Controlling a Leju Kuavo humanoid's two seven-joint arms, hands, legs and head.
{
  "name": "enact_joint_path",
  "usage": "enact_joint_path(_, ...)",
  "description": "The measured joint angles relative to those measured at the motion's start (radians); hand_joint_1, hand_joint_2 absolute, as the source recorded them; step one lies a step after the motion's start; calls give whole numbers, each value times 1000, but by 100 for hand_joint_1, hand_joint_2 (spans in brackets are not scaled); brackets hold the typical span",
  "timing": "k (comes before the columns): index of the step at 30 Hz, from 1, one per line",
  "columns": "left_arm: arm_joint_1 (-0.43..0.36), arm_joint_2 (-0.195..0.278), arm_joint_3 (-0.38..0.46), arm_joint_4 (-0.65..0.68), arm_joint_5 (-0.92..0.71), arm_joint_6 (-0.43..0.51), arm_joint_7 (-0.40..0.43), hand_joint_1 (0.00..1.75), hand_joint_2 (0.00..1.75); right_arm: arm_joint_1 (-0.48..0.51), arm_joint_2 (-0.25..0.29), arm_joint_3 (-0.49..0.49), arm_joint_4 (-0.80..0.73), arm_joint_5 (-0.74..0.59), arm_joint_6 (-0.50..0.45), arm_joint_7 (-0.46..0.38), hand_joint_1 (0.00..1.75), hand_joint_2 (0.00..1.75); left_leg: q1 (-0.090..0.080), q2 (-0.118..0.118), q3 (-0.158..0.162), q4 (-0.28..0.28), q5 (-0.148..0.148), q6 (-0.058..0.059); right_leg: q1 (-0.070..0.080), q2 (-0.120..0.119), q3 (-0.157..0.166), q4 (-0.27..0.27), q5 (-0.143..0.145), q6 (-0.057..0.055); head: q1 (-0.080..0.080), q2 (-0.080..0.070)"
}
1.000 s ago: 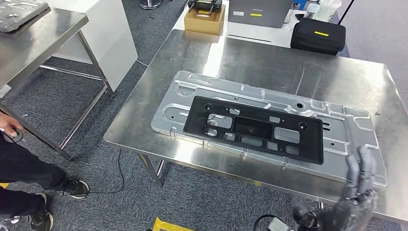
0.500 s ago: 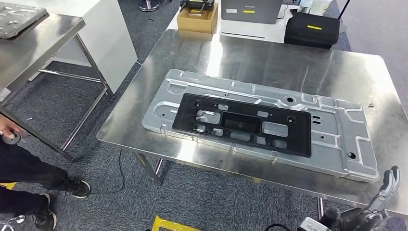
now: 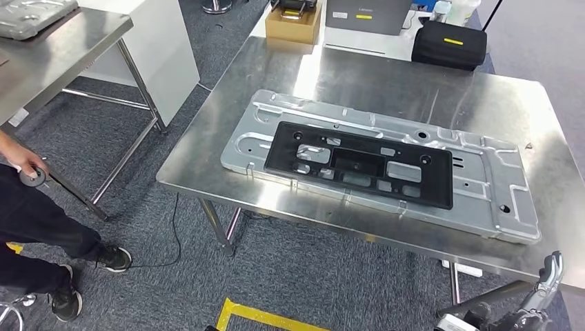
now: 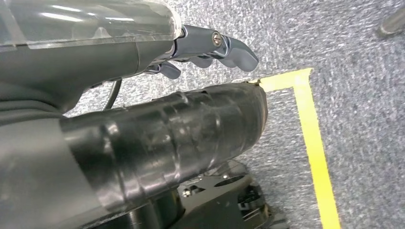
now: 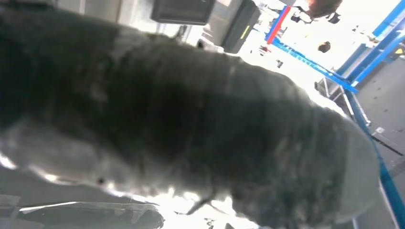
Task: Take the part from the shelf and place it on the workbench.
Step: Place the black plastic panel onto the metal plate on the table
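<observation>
The steel surface [image 3: 276, 76] stands on grey carpet. The black part [image 3: 359, 163] lies flat on a silver plate [image 3: 497, 186] in its middle. The right hand [image 3: 541, 293] hangs below the near edge, fingers [image 3: 552, 265] loose, holding nothing. The left hand [image 4: 210, 47] hangs over the floor, its fingers open and holding nothing.

Bright overhead light glares off the steel counter [image 3: 359, 72] in my head view, which stays sharp. My right hand [image 5: 191, 119] looms dark and blurred against blown-out backlight; my left hand [image 4: 210, 47] is evenly lit, its nearest parts soft.
</observation>
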Motion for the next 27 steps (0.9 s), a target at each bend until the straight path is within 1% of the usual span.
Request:
enact_joint_path(1,1,0,0,0,0,0,0,0,0,0,0,0,3,-2,0,0,0,0,-2,2,-10,2,7,1,0,0,-6,49,-23,2,0,0)
enact_joint_path(2,1,0,0,0,0,0,-1,0,0,0,0,0,6,-4,0,0,0,0,-3,4,-20,4,14,0,0,0,1,71,-24,3,0,0)
enact_joint_path(3,1,0,1,0,0,0,-2,0,0,0,0,0,9,-5,0,0,0,0,-4,5,-31,8,20,-1,0,0,25,60,-8,3,0,0)
enact_joint_path(4,1,0,1,0,0,0,-2,0,0,0,0,0,11,-6,0,0,0,0,-4,5,-41,12,26,-3,0,0,68,10,18,1,0,0)
enact_joint_path(5,1,0,1,0,0,0,-3,0,0,0,0,0,12,-6,0,0,0,0,-4,4,-50,17,30,-5,0,0,119,-62,34,-3,0,0)
enact_joint_path(6,1,0,1,0,0,1,-3,0,0,-1,0,0,13,-6,0,0,0,0,-5,3,-57,22,33,-9,3,1,165,-132,43,-7,0,0)
enact_joint_path(7,1,0,1,0,0,1,-3,0,0,-1,0,0,14,-6,0,0,0,0,-6,3,-61,25,38,-14,5,1,197,-183,44,-13,-1,0)
enact_joint_path(8,1,0,2,0,0,1,-3,0,0,-1,0,0,14,-6,0,-1,0,0,-7,3,-64,27,43,-20,9,1,209,-209,40,-18,-1,0)
enact_joint_path(9,0,0,2,0,0,1,-3,0,0,-1,0,-1,15,-6,0,-1,0,0,-7,2,-66,26,48,-27,12,2,209,-215,42,-23,-1,0)
enact_joint_path(10,1,0,3,0,0,2,-3,0,0,0,1,-1,15,-6,0,-1,0,0,-7,2,-67,26,53,-33,11,1,204,-218,49,-30,-1,0)
enact_joint_path(11,1,0,4,0,0,2,-4,0,0,-1,2,-1,16,-6,0,-1,0,0,-5,0,-71,30,48,-39,10,0,199,-222,56,-37,0,0)
enact_joint_path(12,1,0,5,0,0,2,-4,0,0,-1,4,-1,16,-6,0,-1,0,0,-4,-1,-78,48,27,-44,7,-2,191,-225,65,-46,-1,0)
enact_joint_path(13,2,0,6,0,0,2,-4,0,0,-1,6,-1,17,-6,0,-1,0,0,-3,-3,-91,83,-10,-49,5,-4,182,-228,74,-53,-2,0)
enact_joint_path(15,2,0,7,0,0,0,-5,0,0,-1,8,-1,20,-6,0,-1,0,0,2,-4,-124,197,-104,-56,6,-7,160,-227,90,-61,-5,0)
enact_joint_path(16,3,0,8,0,1,-1,-5,0,0,-1,8,-1,22,-6,0,-1,0,0,3,-4,-135,253,-133,-58,8,-8,147,-225,99,-61,-5,0)
enact_joint_path(17,3,0,9,0,1,-2,-5,0,0,-1,8,-1,24,-5,0,-1,0,0,3,-4,-134,285,-139,-59,8,-9,135,-223,107,-60,-5,0)
enact_joint_path(18,3,0,10,0,1,-3,-5,0,0,-1,9,-1,26,-3,0,-1,0,0,3,-4,-118,286,-124,-60,8,-10,121,-219,115,-59,-5,0)
enact_joint_path(19,2,1,11,0,2,-3,-5,0,0,-1,10,-1,28,-2,0,0,0,0,3,-3,-83,248,-95,-59,8,-10,108,-214,122,-57,-5,0)
enact_joint_path(20,2,1,12,0,2,-4,-5,0,0,-1,11,-1,29,0,0,0,0,0,3,-4,-34,181,-69,-58,8,-11,97,-207,128,-54,-5,0)
enact_joint_path(21,1,1,13,0,2,-4,-6,0,0,-1,12,-1,29,1,0,1,0,0,2,-4,16,104,-57,-55,9,-11,87,-199,133,-50,-5,0)
enact_joint_path(22,0,1,13,0,2,-3,-6,0,0,-2,14,-1,30,3,0,2,0,0,0,-5,52,46,-53,-50,10,-11,81,-195,139,-45,-4,0)
enact_joint_path(23,0,2,14,0,2,-3,-7,0,0,-3,14,-1,30,4,0,2,0,0,-2,-6,71,11,-58,-46,10,-12,78,-192,145,-40,-4,0)
enact_joint_path(24,0,2,15,0,2,-2,-8,0,0,-4,14,-1,31,6,0,3,0,0,-5,-7,74,-1,-60,-41,11,-12,77,-192,152,-34,-4,0)
enact_joint_path(25,0,2,15,0,2,-2,-9,0,0,-4,15,-1,32,7,0,4,0,0,-5,-7,67,-1,-54,-34,12,-12,76,-194,159,-28,-4,0)
enact_joint_path(26,0,1,15,0,2,-1,-10,0,0,-5,15,-1,34,7,0,6,0,0,-3,-4,61,-5,-46,-27,11,-10,73,-191,159,-23,-4,0)
enact_joint_path(27,0,1,16,0,2,0,-10,0,0,-5,15,-1,35,8,0,8,0,0,-2,-2,53,-7,-36,-16,10,-7,66,-179,141,-19,-4,0)
